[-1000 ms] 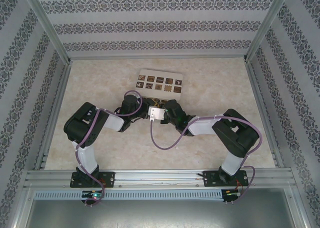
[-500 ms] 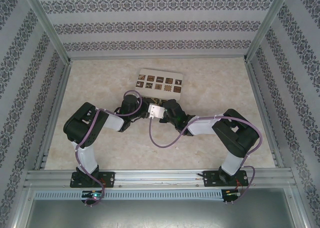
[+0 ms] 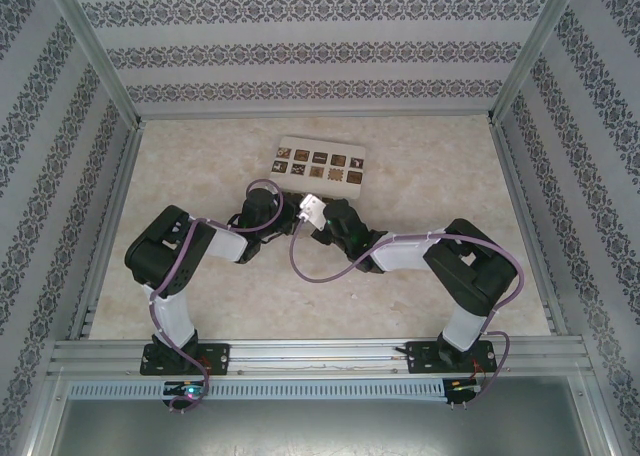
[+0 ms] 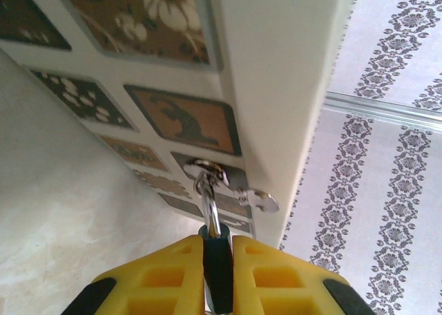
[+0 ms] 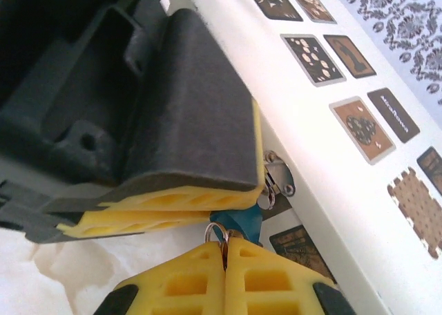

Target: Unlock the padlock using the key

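The padlock (image 5: 243, 222), hung by its shackle on the hasp (image 4: 266, 202) of the cream box (image 3: 320, 163) at the middle of the far edge of the table (image 3: 430, 166), is clamped in the closed left gripper (image 4: 218, 244). A key ring (image 5: 215, 232) is pinched in the closed right gripper (image 5: 224, 251), just beside the blue body. The keyhole cannot be made out, so a misaligned thrust could jam the key, or the light box could be dragged.

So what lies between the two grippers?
The blue padlock and a small silver ring, seen in the right wrist view between left gripper and right gripper.
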`<state>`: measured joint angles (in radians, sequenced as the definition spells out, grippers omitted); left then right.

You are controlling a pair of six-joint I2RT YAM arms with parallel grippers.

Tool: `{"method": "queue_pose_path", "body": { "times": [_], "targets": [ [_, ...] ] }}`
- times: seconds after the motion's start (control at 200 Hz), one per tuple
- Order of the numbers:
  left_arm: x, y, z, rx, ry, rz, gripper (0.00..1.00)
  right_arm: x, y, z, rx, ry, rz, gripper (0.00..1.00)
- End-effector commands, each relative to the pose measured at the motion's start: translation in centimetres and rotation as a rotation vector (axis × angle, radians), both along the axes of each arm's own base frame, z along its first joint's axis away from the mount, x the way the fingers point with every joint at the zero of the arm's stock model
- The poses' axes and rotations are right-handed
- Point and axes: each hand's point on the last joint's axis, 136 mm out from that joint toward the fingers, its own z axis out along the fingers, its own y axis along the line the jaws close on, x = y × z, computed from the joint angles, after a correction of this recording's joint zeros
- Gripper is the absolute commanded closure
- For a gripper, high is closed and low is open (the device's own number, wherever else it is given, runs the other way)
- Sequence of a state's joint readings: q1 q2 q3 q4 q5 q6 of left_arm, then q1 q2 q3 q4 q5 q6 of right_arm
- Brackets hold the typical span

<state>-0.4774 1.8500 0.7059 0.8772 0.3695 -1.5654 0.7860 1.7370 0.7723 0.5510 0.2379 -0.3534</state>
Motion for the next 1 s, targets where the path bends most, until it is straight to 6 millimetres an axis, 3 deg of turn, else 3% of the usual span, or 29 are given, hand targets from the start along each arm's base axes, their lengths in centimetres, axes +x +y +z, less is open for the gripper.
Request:
{"method": "queue_pose_path", "body": {
  "times": [0.0,0.16,0.53,0.994],
  "targets": [
    [-0.7,-1.9,2.7,-0.052,-0.058,-0.088,0.86,1.5,-0.1,3.5,0.248,-0.059,-0.135,1.00],
    [-0.8,-2.2,2.1,-0.041,-0.044,-0.099,0.86,1.2,-0.6,2.8,0.351,-0.031,-0.189,1.00],
    [-0.7,-2.1,2.2,0.018,-0.060,-0.111,0.85,-0.1,-1.5,0.3,0.344,0.005,-0.232,1.00],
    [-0.9,1.8,4.8,0.159,-0.147,-0.076,0.67,-1.7,-2.9,-0.3,0.530,0.107,-0.345,1.00]
  ]
}}
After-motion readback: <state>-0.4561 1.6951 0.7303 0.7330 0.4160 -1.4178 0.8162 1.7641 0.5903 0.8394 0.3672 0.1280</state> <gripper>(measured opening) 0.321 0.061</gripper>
